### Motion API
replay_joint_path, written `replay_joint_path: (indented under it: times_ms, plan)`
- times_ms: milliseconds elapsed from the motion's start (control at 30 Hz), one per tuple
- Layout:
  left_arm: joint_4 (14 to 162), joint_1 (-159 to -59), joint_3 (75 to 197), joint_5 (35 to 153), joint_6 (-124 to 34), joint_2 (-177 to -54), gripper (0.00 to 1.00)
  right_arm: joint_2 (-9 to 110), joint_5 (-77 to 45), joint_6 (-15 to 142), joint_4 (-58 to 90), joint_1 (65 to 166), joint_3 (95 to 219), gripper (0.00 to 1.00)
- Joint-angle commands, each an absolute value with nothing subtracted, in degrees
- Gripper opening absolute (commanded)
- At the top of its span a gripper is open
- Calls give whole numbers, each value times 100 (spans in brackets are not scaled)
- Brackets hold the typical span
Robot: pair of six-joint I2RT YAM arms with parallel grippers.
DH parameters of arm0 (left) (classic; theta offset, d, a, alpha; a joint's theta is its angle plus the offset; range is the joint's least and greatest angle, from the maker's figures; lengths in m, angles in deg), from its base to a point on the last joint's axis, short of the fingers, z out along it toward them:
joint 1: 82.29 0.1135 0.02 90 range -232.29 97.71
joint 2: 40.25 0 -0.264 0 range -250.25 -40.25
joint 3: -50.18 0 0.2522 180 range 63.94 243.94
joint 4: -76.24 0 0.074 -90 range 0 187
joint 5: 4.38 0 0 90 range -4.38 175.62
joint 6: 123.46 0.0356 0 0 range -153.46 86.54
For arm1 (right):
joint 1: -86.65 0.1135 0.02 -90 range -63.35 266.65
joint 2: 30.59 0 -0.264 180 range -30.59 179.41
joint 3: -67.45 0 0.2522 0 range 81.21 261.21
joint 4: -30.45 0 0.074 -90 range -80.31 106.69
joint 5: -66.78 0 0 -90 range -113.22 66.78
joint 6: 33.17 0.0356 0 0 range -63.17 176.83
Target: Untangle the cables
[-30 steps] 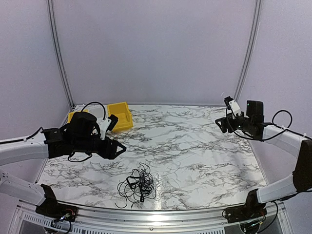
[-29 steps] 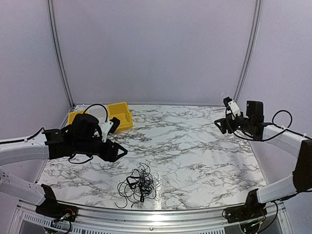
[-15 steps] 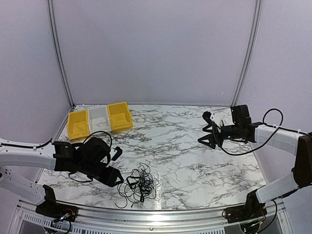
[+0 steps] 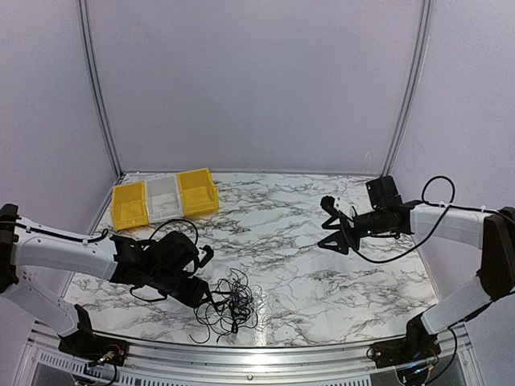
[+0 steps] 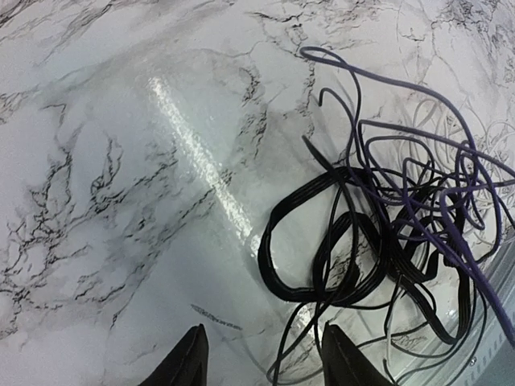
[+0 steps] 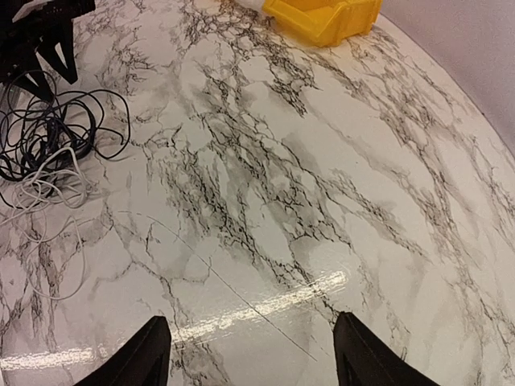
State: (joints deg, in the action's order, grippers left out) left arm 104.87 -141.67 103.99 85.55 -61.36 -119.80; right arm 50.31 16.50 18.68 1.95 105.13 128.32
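Observation:
The cables (image 4: 229, 304) lie in one tangled heap near the table's front edge: thin black loops, with a thicker black banded loop (image 5: 354, 249) and a white wire (image 6: 36, 193). My left gripper (image 4: 201, 291) is open and low at the heap's left edge; in the left wrist view (image 5: 261, 358) thin black strands cross between its fingertips. My right gripper (image 4: 330, 227) is open and empty above the table's middle right, well apart from the heap, which shows at the far left of the right wrist view (image 6: 48, 129).
Two yellow bins (image 4: 129, 205) (image 4: 198, 190) and a white bin (image 4: 163, 196) between them stand at the back left. One yellow bin shows in the right wrist view (image 6: 326, 18). The table's front rail (image 4: 257, 347) runs just below the heap.
My left arm has swung down and forward from near the bins to the heap's left edge. My right arm has reached inward and lowered toward the table's middle.

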Motion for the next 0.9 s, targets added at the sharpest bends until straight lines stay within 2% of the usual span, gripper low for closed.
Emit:
replay_joint_path:
  times_ms: [0, 200, 333, 500, 600, 700, 867]
  plan:
    - [9993, -14188, 10778, 8415, -5806, -12300, 45, 5010, 1732, 1746, 53, 10564, 13073, 69]
    - [9560, -14173, 10908, 8369, -5575, -12550, 24, 5012, 1759, 1703, 61, 10564, 13037, 68]
    - [9527, -14171, 11067, 8431, -5456, -12744, 1, 5064, 1829, 1683, 16, 10564, 13072, 66]
    - [9646, -14171, 11322, 8448, -5417, -12447, 0, 4966, 2041, 1778, -123, 10621, 13301, 62]
    - [9935, -14171, 11673, 8508, -5375, -12067, 0, 4816, 1886, 1767, -340, 11148, 13650, 61]
    - [10045, -14179, 12081, 8683, -5333, -11716, 0, 4703, 1566, 1970, -149, 11804, 13826, 73]
    - [10308, -14219, 12839, 8681, -5315, -11391, 0, 5160, 1870, 2956, 415, 12366, 14096, 95]
